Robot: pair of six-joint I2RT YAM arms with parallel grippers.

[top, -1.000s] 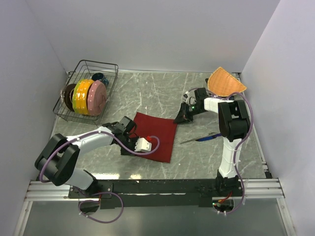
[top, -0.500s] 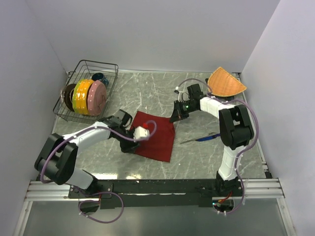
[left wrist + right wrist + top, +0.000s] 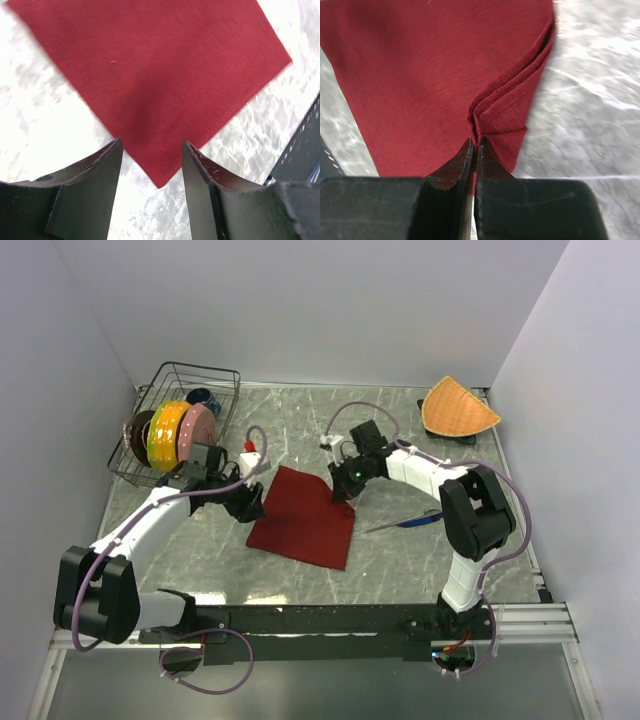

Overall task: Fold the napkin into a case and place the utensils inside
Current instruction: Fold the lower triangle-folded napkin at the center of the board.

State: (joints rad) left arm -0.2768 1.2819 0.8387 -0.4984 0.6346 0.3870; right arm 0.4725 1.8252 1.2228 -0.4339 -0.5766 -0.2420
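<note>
The dark red napkin (image 3: 305, 520) lies folded flat on the marble table, mid-scene. My right gripper (image 3: 345, 490) is shut on its far right corner; in the right wrist view the napkin (image 3: 420, 75) bunches into layered folds where the closed gripper (image 3: 475, 142) pinches it. My left gripper (image 3: 250, 505) stands open near the napkin's left corner. In the left wrist view that gripper (image 3: 151, 150) has the point of the napkin (image 3: 150, 75) lying between its fingers, untouched. The blue-purple knife (image 3: 422, 517) and silver fork (image 3: 385, 527) lie together right of the napkin.
A wire dish rack (image 3: 200, 367) at the far left holds upright coloured plates (image 3: 168, 435). An orange woven fan-shaped mat (image 3: 458, 408) sits at the far right corner. White walls close in the table on three sides.
My right gripper drew the napkin's far right corner left and up. My left gripper opened, rose and moved away from the napkin's left corner.
</note>
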